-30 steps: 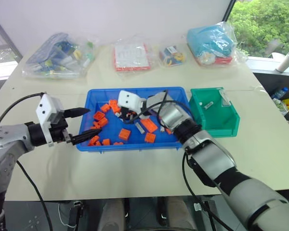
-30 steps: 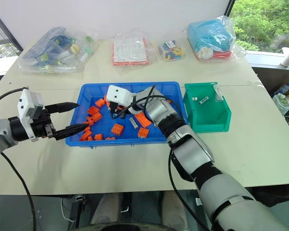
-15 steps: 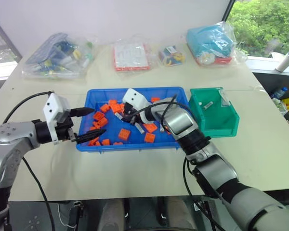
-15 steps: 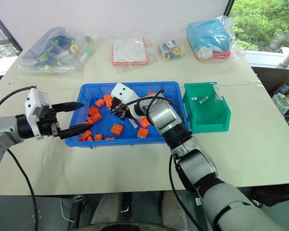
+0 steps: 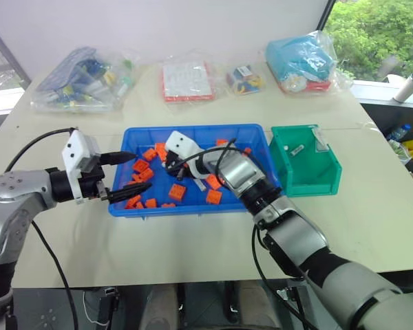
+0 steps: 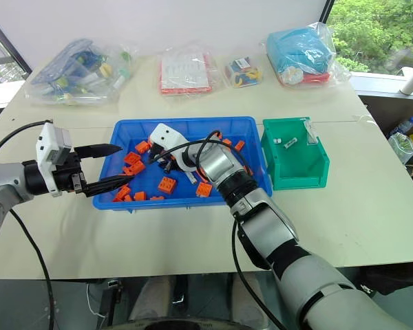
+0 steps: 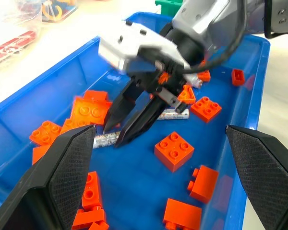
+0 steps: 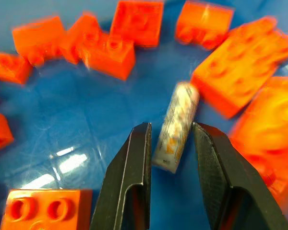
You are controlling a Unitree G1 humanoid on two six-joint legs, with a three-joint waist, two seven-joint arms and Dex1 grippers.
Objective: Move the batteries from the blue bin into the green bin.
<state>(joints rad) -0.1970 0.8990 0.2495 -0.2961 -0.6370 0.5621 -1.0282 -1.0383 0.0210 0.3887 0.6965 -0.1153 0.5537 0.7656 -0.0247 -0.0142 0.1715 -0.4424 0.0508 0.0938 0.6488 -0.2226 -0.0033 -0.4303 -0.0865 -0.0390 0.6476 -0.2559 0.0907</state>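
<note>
Right wrist view: orange blocks (image 8: 113,53) ring battery (image 8: 176,125)

Two arms of silver-grey metal segments joined by black collars and elbows. White boxy camera housing on each wrist, with small dark screw holes on top. Thin black cables looping from housings back along the forearms, the left one arcing high toward 10 o'clock. Left gripper (image 6: 100,167): two slim black tapering fingers (image 7: 55,182) with finely cross-hatched pads. Right gripper (image 7: 121,129): two glossy black pointed fingers (image 8: 127,187), smooth, with moulded recesses near the base.
</note>
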